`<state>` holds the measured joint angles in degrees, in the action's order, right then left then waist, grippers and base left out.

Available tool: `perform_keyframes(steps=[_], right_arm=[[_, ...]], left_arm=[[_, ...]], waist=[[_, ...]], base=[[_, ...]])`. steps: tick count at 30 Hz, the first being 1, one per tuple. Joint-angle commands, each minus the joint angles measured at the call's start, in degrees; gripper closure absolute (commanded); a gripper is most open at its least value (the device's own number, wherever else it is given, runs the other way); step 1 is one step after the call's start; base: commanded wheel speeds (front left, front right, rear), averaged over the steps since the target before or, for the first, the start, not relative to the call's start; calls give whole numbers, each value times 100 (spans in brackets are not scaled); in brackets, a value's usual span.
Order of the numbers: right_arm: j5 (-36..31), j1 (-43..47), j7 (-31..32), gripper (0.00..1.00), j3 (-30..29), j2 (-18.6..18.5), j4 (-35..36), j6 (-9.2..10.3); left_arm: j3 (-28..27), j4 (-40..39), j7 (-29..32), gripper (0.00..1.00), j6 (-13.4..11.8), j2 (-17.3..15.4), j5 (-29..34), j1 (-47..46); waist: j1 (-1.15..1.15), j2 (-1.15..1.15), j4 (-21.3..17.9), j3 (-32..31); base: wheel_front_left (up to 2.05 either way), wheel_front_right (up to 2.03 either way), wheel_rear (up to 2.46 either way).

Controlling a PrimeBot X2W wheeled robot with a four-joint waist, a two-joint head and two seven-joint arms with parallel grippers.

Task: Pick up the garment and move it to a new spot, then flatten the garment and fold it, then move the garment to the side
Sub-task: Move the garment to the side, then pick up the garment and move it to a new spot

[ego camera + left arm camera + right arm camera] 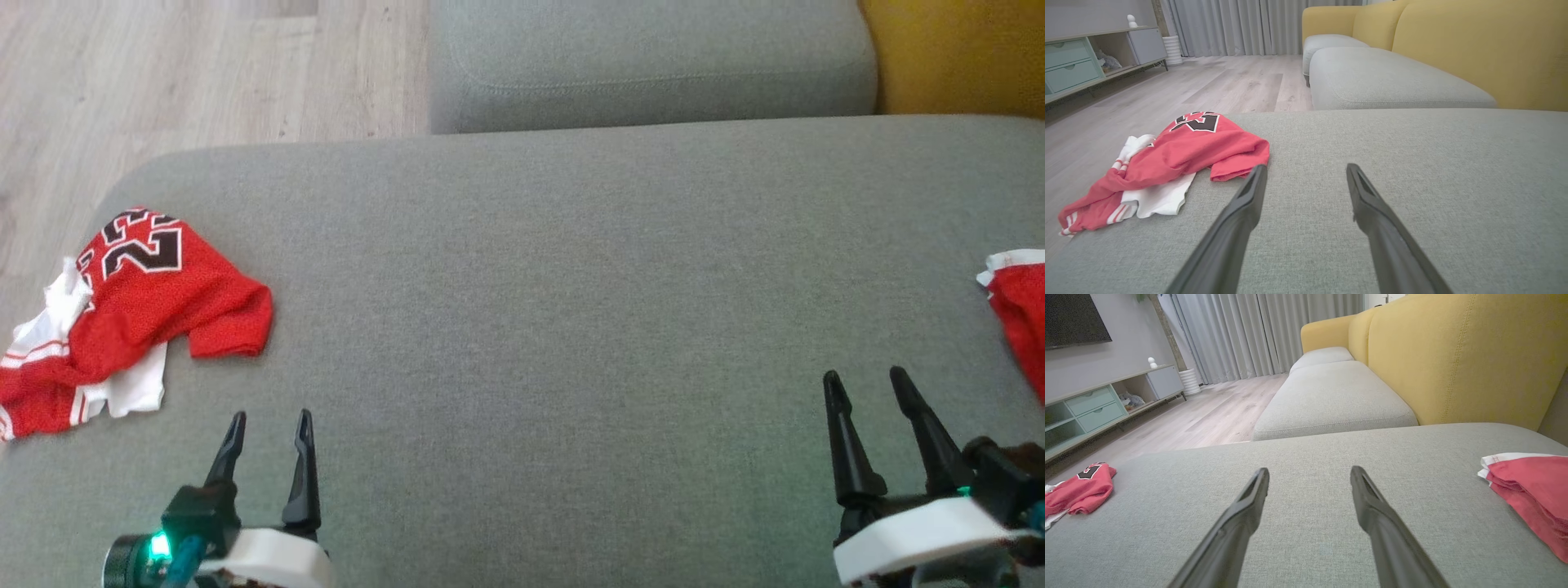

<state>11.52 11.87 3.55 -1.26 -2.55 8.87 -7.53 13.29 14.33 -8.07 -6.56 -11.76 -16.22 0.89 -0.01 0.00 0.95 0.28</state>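
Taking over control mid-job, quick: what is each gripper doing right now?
Left gripper: open, holding nothing; the crumpled red jersey lies apart from it.
Right gripper: open, holding nothing.

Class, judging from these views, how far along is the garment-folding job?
Done: a red garment lies far right, seemingly folded. In hand: nothing; left claw and right claw are open, empty. Left: the crumpled red jersey needs lifting, flattening, folding, moving aside.
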Motion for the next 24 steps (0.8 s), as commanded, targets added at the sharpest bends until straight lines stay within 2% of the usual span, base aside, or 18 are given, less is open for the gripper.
perform_keyframes(steps=[1, 17, 24], right_arm=[[26, -130, 1, 0, 146, -34, 269, 4], [-23, -105, 35, 0, 187, -33, 291, 4], [-86, -127, 44, 0, 141, -33, 358, 4]], left_arm=[[-152, -213, -8, 0, -32, -110, -35, -165], [-62, -272, 37, 0, -64, -117, -111, -182], [-23, -303, -79, 0, -48, -91, -113, -342]], waist=[[1, 0, -17, -23], [1, 0, -46, -43], [1, 0, 190, 60]], base=[[0, 0, 0], [0, 0, 0], [0, 0, 0]])
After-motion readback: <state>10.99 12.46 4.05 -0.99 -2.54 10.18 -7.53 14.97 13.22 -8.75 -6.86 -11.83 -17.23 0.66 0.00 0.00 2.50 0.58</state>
